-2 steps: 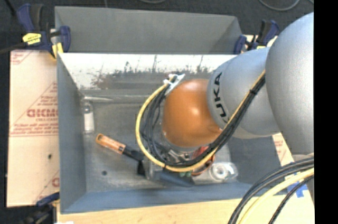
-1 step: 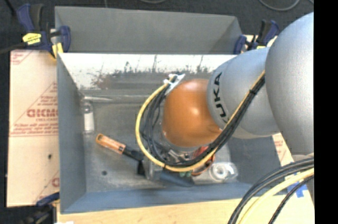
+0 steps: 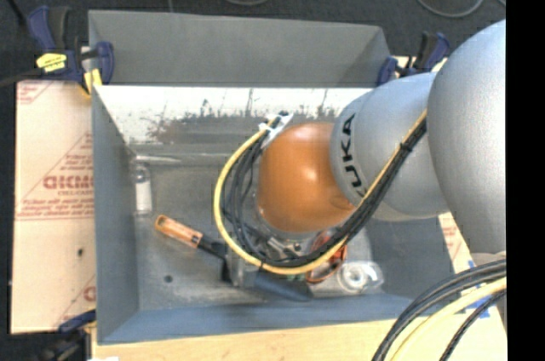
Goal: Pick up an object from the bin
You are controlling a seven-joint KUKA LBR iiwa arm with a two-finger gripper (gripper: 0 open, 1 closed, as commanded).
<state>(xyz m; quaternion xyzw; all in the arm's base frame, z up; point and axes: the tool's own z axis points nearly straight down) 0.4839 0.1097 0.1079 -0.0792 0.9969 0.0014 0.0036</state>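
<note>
"Camera view, looking down: where do you make the tool (image 3: 239,269)?"

"Low in the grey bin (image 3: 115,206), about six o'clock on its floor, under the orange wrist cover (image 3: 294,176) and its loop of cables (image 3: 221,189). Whether it is released or clenched I cannot tell; the cover hides too much."

"And what is it after?"

"My guess is the orange-handled thing (image 3: 176,230), perhaps a small screwdriver. It lies at eight o'clock with its dark end pointing toward four, straight at the tool. Touching or just short, I cannot say. A clear vial (image 3: 142,196) lies at nine o'clock by the left wall, a whitish ring (image 3: 358,275) is at five, and something bluish (image 3: 285,289) sits right by the tool at six."

"What could go wrong?"

"Caught only by its dark end, the long handle would likely lever down and slide out on the lift. The bluish piece could get pinched along with it. And the tool is close to the front wall, so a small drift toward six o'clock may scrape the metal."
</note>
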